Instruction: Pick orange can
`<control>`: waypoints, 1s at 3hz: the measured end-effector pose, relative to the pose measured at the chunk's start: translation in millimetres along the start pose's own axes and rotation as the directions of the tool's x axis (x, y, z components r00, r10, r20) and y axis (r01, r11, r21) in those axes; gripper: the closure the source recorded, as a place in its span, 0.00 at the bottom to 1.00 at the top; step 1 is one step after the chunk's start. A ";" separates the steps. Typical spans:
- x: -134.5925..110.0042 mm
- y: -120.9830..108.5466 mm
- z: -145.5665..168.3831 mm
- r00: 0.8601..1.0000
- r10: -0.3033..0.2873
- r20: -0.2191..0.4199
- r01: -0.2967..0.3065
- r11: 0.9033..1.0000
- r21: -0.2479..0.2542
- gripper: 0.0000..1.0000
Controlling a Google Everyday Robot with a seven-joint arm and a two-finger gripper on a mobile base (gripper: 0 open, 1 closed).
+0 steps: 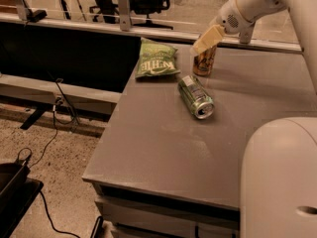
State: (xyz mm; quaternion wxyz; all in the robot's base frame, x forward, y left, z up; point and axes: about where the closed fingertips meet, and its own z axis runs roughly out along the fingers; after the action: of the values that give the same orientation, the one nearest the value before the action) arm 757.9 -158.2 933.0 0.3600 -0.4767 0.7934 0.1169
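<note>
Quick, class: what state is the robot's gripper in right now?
Gripper: right above the upright orange can; whether it is open or closed cannot be told, but it is not yet holding the can.

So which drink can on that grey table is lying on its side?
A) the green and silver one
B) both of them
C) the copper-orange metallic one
A: the green and silver can lies on its side, while the copper-orange metallic can stands upright with the robot's gripper right over its top.

Bag point(157, 59), 9 o'clock of the tool point(208, 39) at the orange can point(204, 63): white lettering, apparently "WHITE"; other markings illegible.
</note>
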 end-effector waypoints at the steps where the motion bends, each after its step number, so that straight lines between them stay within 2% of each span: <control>1: 16.1 -1.8 16.6 0.999 0.025 -0.037 -0.026 0.999 -0.018 0.41; 2: 20.6 -2.7 20.6 0.999 0.034 -0.041 -0.035 0.999 -0.032 0.64; 3: 10.3 -1.9 -0.9 1.000 0.014 0.003 -0.013 0.999 -0.038 0.87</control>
State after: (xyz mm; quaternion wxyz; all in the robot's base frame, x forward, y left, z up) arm 756.2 -166.6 926.9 0.3516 -0.4779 0.7936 0.1352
